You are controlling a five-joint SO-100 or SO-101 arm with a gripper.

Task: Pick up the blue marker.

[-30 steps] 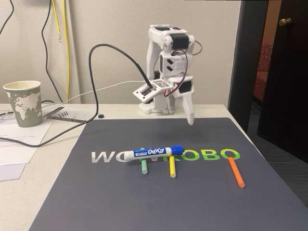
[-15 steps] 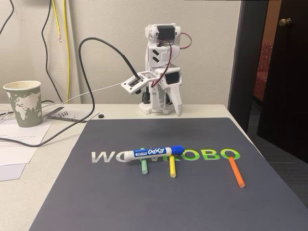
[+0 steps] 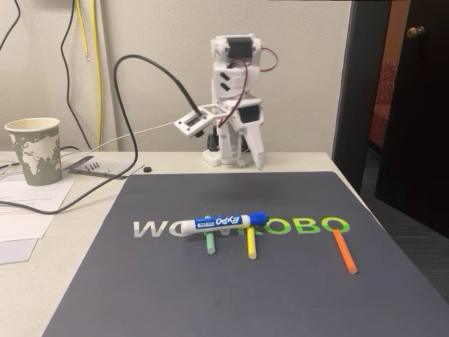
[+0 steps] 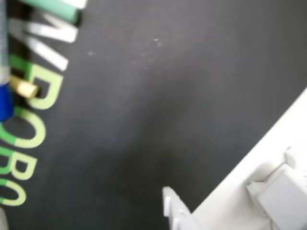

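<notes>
Blue marker: you'll find it on the dark mat, lying across the thin green stick and yellow stick, over the printed lettering.
Long axis: it runs nearly left to right in the fixed view, blue cap to the right.
Gripper: it hangs low by the arm's base at the mat's far edge, tip pointing down, nothing held.
Gripper state: the fingers stand apart; the wrist view is blurred.
Key relation: the marker lies well apart from the gripper, toward the camera and slightly left; you would probably reach forward and close across the barrel.
</notes>
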